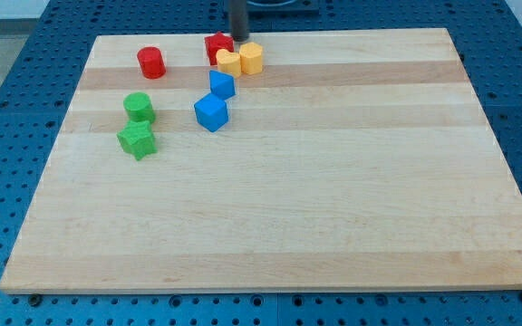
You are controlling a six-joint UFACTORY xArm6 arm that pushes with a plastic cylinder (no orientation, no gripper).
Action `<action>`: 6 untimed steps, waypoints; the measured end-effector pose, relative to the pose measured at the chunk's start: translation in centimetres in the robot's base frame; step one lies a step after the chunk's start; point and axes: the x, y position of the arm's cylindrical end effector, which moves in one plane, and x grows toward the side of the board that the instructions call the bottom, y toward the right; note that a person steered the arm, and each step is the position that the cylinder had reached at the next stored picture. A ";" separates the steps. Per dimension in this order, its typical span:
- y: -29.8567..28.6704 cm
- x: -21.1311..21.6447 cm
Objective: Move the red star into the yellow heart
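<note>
Beside yellow heart: red star (touching)

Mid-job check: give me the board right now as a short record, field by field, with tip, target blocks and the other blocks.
tip: my tip at the view's top, just above the red star and yellow heart
red star: touching the yellow heart's left side
yellow heart: between red star and yellow hexagon
red cylinder: apart, to the view's left
blue blocks: two, and, below the heart
green blocks: cylinder, star
</note>
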 end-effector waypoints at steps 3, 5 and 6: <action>-1.5 2.5; -0.7 0.8; -3.1 0.6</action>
